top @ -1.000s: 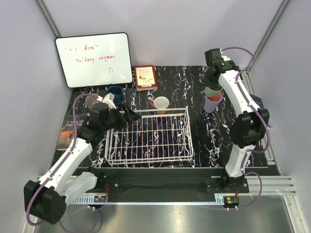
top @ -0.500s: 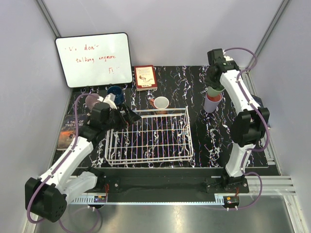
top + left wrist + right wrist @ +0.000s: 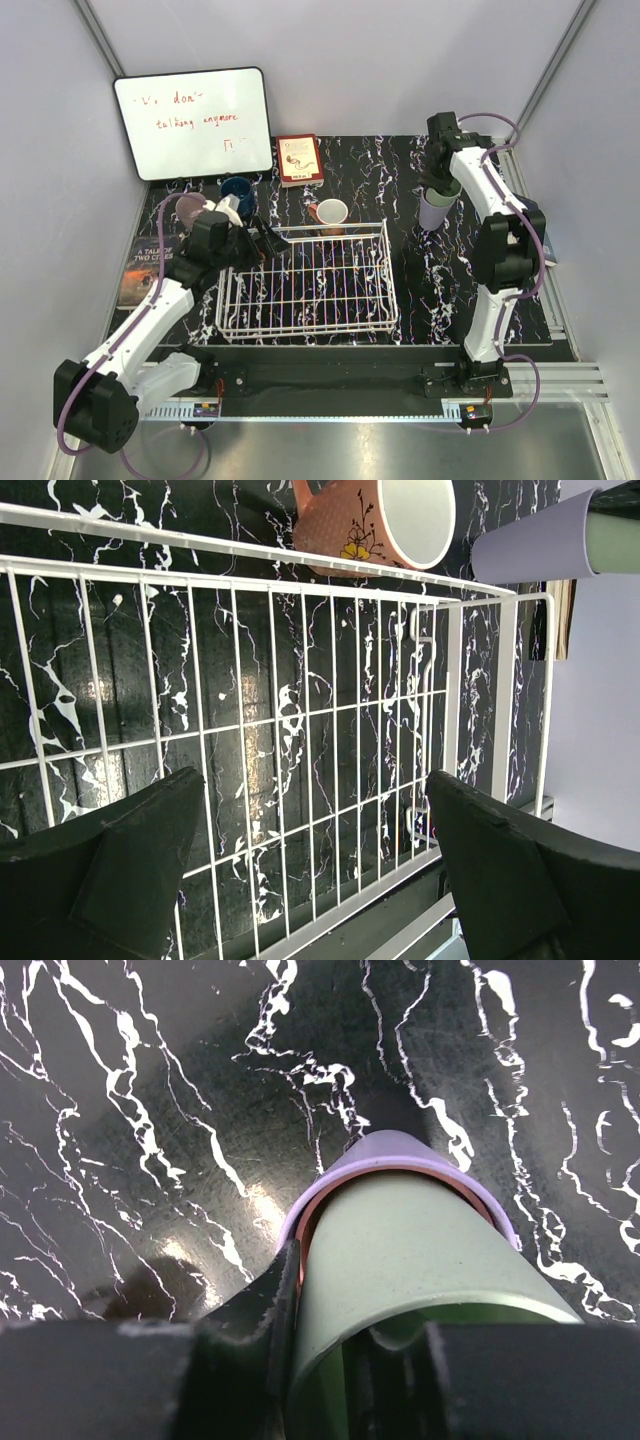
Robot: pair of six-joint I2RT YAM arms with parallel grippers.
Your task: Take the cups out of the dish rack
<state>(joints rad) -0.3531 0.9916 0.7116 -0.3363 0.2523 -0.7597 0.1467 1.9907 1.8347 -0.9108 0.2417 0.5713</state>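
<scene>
Dish rack [image 3: 305, 285]: white wire grid with low sides, at the centre of the black marbled table [image 3: 390, 165]. Every cup I can see sits outside it.

Terracotta cup [image 3: 330, 212], white inside, sits at the rack's 12 o'clock, just past the far rail. It stands upright. The left wrist view shows a small flower print on its side [image 3: 352, 535], which the top view does not.

Lavender cup [image 3: 431, 214] stands upright at 2 o'clock, well apart from the rack. Light green cup [image 3: 443, 189] is partly sunk into it, and the right gripper [image 3: 440, 180] is clamped on the green rim. The right wrist view adds a thin rim of a pink cup [image 3: 430, 1165] nested between the two, hidden from above.

Dark blue cup [image 3: 238, 190] and mauve cup [image 3: 189, 208] are at 10 o'clock, partly hidden by the left arm [image 3: 150, 320].

Left gripper [image 3: 262, 238] is spread wide over the rack's far-left corner, holding nothing.

Whiteboard [image 3: 193, 122] is at 11 o'clock; its red handwriting is hard to read.
</scene>
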